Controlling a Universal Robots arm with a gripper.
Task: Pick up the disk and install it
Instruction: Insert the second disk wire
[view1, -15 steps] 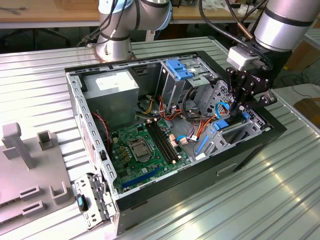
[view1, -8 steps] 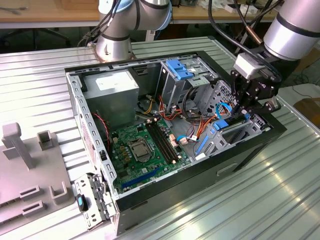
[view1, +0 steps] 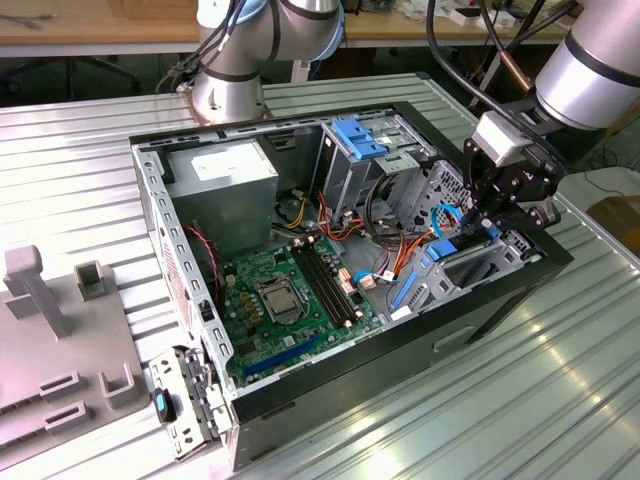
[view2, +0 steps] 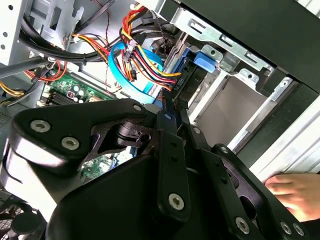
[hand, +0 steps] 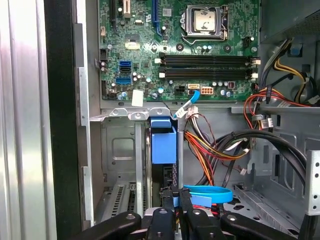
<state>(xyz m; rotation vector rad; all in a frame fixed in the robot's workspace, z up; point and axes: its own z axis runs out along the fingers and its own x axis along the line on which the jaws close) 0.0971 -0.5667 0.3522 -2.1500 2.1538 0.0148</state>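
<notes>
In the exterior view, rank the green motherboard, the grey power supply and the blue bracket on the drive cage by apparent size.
1. Motherboard, largest.
2. Power supply.
3. Blue bracket, smallest, though it sits farther from the camera.

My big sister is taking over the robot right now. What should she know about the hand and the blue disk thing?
Gripper: down inside the open computer case at the drive bay, fingers closed together on the edge of the disk.
Disk: standing on edge in the bay slot, its blue carrier end toward the motherboard in the first wrist view.
Done: disk picked up and brought into the slot.
Left: whether it is fully seated cannot be told; the gripper has not let go.
Note: a person's hand rests beside the case.
</notes>
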